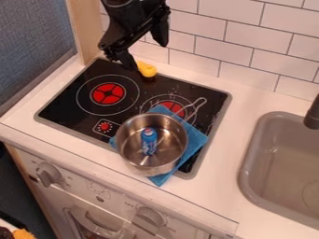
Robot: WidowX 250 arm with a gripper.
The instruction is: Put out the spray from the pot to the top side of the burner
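- Well, the spray [149,141], a slim blue bottle with a reddish top, is inside the round, shiny metal pot [171,151].
- The pot, with a wire-loop handle, sits on blue cloth [195,136] towards the smooth black cooktop's [68,114] front right corner.
- A rounded yellow thing [148,70] lies by its back edge.
- Nearby, the tool [148,57] is spread wide, gripping nothing.

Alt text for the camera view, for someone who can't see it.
A blue spray bottle is in a metal pot on a blue cloth, on the stove. The open gripper hangs over the stove's far edge near a yellow object; a sink is at right.
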